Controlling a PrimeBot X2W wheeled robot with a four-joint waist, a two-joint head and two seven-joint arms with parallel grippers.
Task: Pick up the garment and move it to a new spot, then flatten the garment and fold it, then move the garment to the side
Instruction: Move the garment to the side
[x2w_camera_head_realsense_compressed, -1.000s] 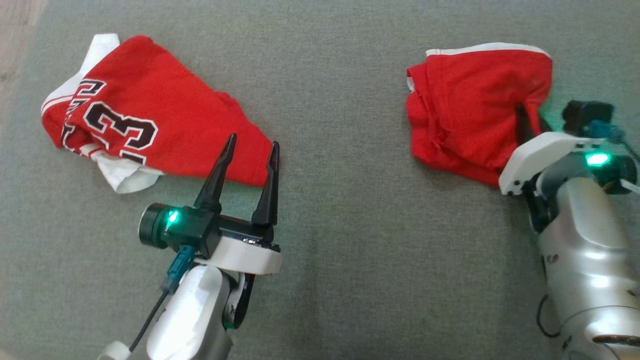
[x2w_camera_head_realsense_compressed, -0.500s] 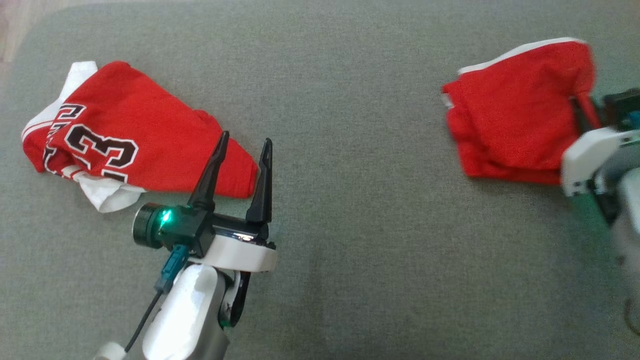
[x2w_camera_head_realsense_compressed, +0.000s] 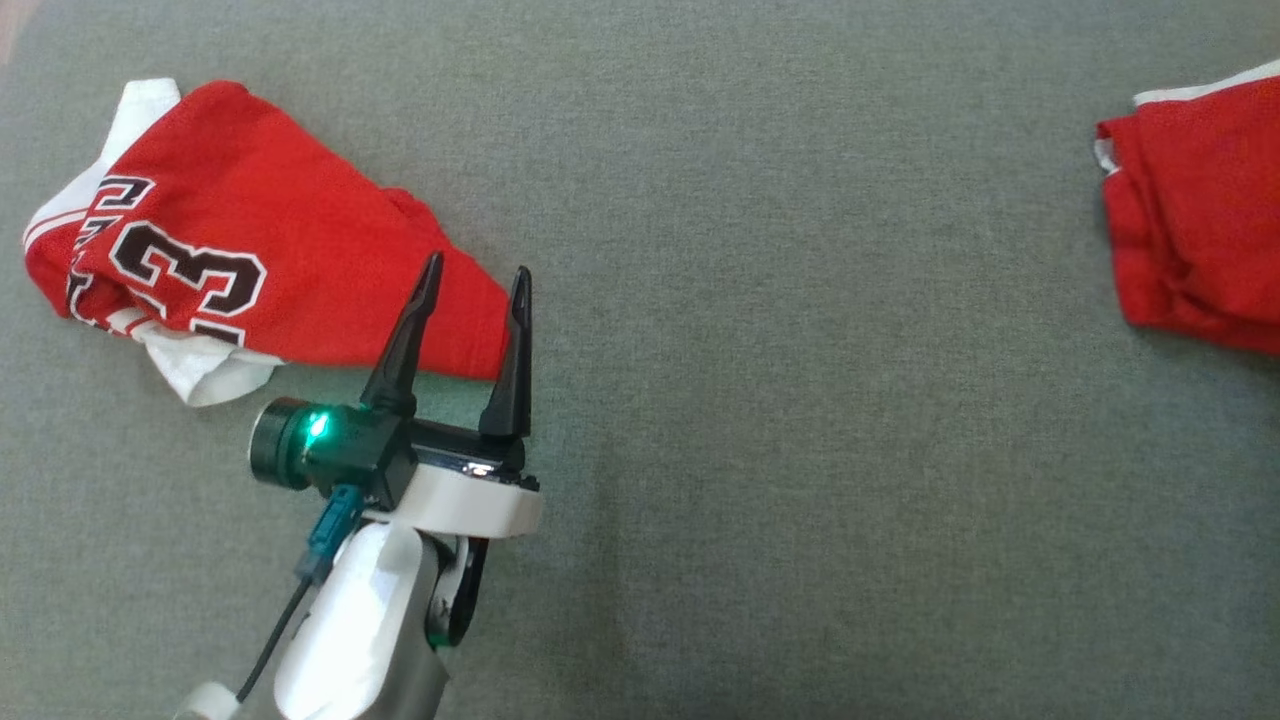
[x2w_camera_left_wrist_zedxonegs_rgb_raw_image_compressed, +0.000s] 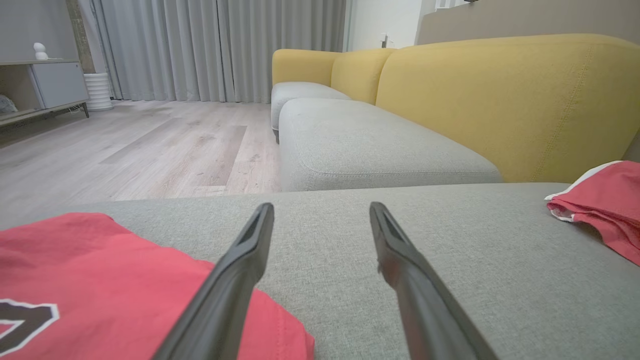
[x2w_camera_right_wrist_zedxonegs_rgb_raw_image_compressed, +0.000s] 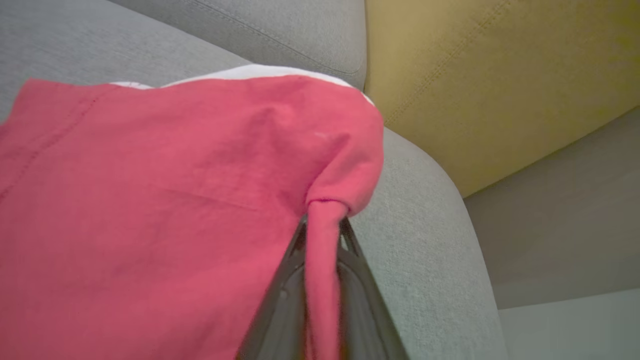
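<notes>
Garment (x2w_camera_right_wrist_zedxonegs_rgb_raw_image_compressed: 150, 200) pinched by right gripper (x2w_camera_right_wrist_zedxonegs_rgb_raw_image_compressed: 324, 227); one numbered jersey (x2w_camera_head_realsense_compressed: 250, 240) apart

One numbered jersey (x2w_camera_head_realsense_compressed: 250, 250) at ten o'clock and one plain red garment (x2w_camera_head_realsense_compressed: 1200, 200) at two o'clock are counted, two in all, on one grey sofa (x2w_camera_head_realsense_compressed: 800, 400).

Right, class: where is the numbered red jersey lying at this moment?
In the head view the jersey lies at the left of the grey cushion, its right-hand corner by the open left gripper.
</notes>
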